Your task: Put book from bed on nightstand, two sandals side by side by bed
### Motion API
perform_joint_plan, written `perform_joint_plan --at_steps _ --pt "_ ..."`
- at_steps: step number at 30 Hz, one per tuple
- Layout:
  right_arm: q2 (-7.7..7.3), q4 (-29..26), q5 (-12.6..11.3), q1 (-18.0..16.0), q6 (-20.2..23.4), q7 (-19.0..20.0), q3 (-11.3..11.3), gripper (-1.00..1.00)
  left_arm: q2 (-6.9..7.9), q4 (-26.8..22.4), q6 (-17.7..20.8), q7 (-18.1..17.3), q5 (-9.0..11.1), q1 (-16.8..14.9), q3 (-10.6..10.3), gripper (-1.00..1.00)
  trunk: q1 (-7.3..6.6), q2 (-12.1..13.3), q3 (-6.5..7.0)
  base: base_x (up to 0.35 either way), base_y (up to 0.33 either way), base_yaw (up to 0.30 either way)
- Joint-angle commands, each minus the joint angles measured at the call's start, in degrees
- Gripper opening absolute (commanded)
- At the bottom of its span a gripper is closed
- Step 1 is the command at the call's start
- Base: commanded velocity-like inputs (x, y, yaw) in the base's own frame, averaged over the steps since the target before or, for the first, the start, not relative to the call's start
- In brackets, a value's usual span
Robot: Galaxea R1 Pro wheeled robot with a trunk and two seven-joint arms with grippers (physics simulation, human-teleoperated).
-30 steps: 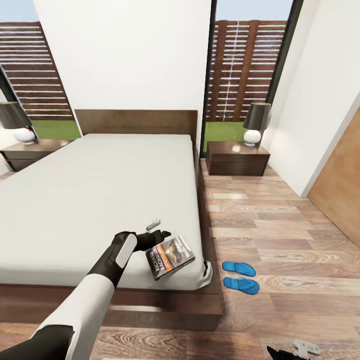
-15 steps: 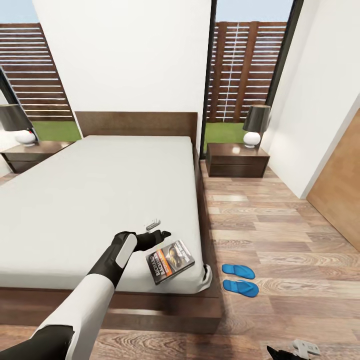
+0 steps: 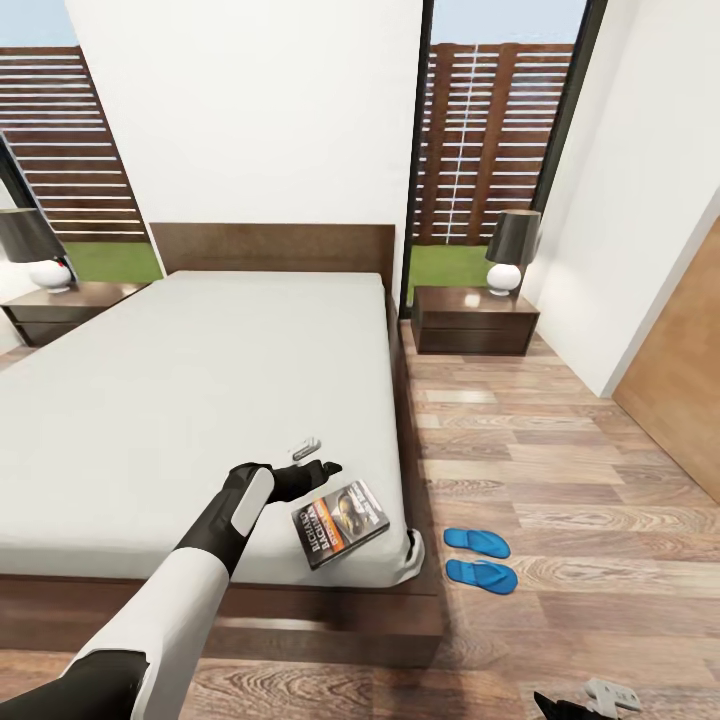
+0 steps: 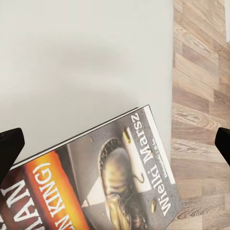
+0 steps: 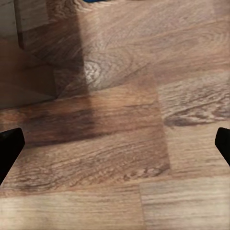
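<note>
Right now the book [image 3: 340, 523] lies flat on the bed [image 3: 180, 400], close to the foot-end corner on the robot's right, cover up. The left gripper [image 3: 318, 458] hovers over the mattress just beyond and slightly left of the book, apart from it. Its fingers are spread: in the left wrist view the two dark fingertips [image 4: 9, 148] sit at opposite edges of the frame with the book [image 4: 105, 182] between and ahead of them, nothing held.

The book's long axis runs on a diagonal across the bed corner, with one short end pointing toward the bed's side edge and the floor. To grasp it, the left gripper probably has to draw back toward the robot and a little to the right, then line its opening across the book's thin edge or narrow width.

The left arm is clearly the nearer one. The right gripper [image 3: 590, 700] hangs low over the wood floor [image 5: 120, 143], well apart from the bed, and its fingertips are likewise spread wide with nothing between them.

The two sandals [image 3: 480, 558] rest on the floor just beside the bed's right side, roughly parallel. The nightstand [image 3: 475, 318] stands by the headboard, well away from the book.
</note>
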Motion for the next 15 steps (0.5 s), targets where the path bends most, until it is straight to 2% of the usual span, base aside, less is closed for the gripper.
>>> perform_joint_plan --at_steps 1,13,15 --pt "0.02 0.26 -0.54 -0.1 -0.33 0.38 0.48 1.0 -0.02 -0.03 0.26 -0.14 -0.07 -0.03 0.1 1.0 -0.01 -0.02 -0.05 0.0 0.0 0.0" --pt "0.02 0.25 -0.54 -0.1 -0.32 0.38 0.48 1.0 0.17 -0.78 0.31 -0.64 0.05 -0.03 0.38 1.0 -0.01 -0.02 -0.05 0.0 0.0 0.0" --pt "0.02 0.24 -0.6 -0.1 -0.33 0.38 0.48 1.0 0.89 -2.85 0.34 -7.32 1.81 -0.03 1.44 1.0 -0.01 -0.02 -0.05 0.0 0.0 0.0"
